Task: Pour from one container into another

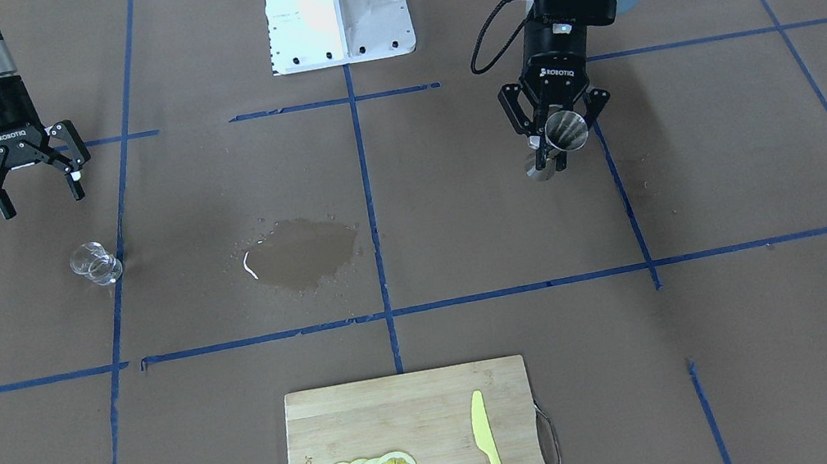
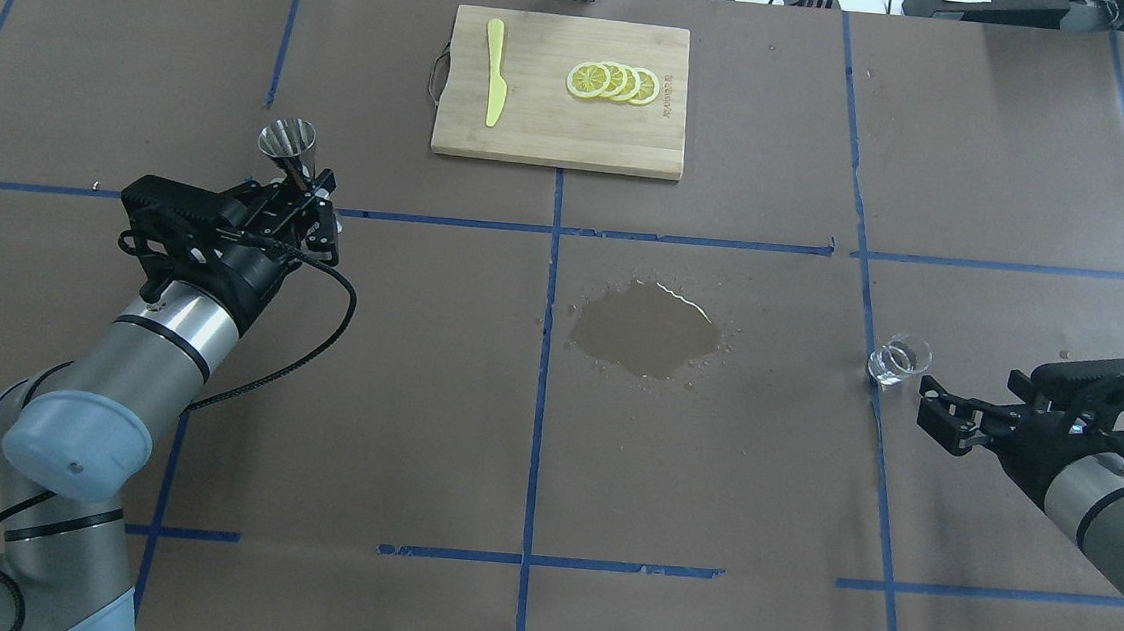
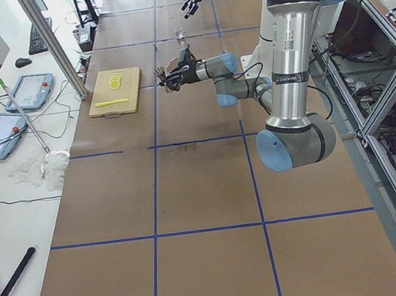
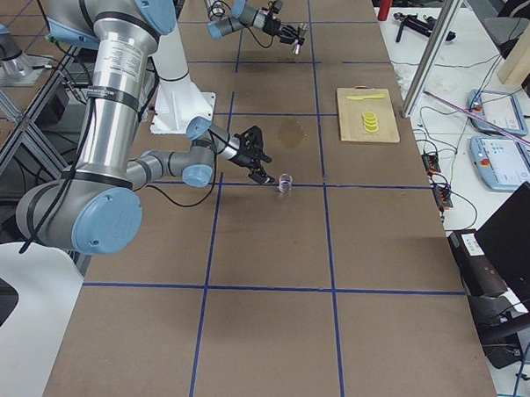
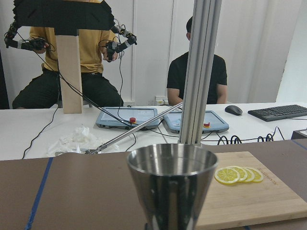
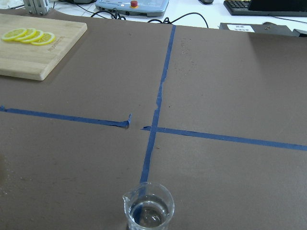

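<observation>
The clear glass cup (image 1: 95,263) (image 2: 900,359) (image 6: 148,208) stands upright on the brown table beside a blue tape line, with what looks like a little clear liquid at its bottom. Just behind it on the robot's side, my right gripper (image 1: 42,201) (image 2: 931,410) is open and holds nothing. Far across the table, my left gripper (image 1: 554,147) (image 2: 304,183) is raised above the surface, shut on the waist of the silver jigger (image 1: 566,130) (image 2: 287,138) (image 5: 171,184). The jigger is held upright with its mouth up.
A dark wet patch (image 1: 300,251) (image 2: 646,327) lies in the table's middle. A wooden cutting board (image 1: 409,415) (image 2: 557,125) with lemon slices (image 2: 612,82) and a yellow knife (image 2: 493,84) sits at the far edge. People sit beyond that edge.
</observation>
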Motion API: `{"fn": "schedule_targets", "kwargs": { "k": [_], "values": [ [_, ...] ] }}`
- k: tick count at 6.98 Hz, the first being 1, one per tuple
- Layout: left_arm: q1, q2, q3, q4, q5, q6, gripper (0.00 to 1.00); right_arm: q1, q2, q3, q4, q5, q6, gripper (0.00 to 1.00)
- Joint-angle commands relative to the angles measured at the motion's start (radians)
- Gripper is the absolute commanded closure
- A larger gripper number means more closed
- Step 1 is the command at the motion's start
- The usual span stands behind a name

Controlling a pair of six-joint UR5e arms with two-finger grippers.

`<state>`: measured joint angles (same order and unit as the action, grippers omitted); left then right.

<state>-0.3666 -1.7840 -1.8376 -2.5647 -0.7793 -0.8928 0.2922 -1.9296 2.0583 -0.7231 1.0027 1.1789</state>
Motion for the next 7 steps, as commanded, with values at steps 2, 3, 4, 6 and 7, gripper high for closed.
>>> {"fn": "schedule_targets", "kwargs": {
  "k": [2, 3, 4, 6, 7],
  "values": [
    [0.000, 0.000, 0.000, 0.000, 0.000, 0.000, 1.00, -0.042, 0.078, -0.096, 0.005, -0.134, 0.013, 0.00],
    [0.000, 0.000, 0.000, 0.000, 0.000, 0.000, 1.00, -0.050, 0.101, -0.110, 0.005, -0.159, 0.013, 0.00],
    [-0.002, 0.000, 0.000, 0.000, 0.000, 0.000, 1.00, -0.053, 0.112, -0.127, 0.007, -0.170, 0.013, 0.00],
    [-0.002, 0.000, -0.002, 0.000, -0.002, 0.000, 1.00, -0.053, 0.188, -0.208, 0.007, -0.220, 0.013, 0.00],
    [-0.003, 0.000, -0.002, 0.000, -0.002, 0.000, 1.00, -0.053, 0.188, -0.222, 0.008, -0.230, 0.013, 0.00]
  ]
}}
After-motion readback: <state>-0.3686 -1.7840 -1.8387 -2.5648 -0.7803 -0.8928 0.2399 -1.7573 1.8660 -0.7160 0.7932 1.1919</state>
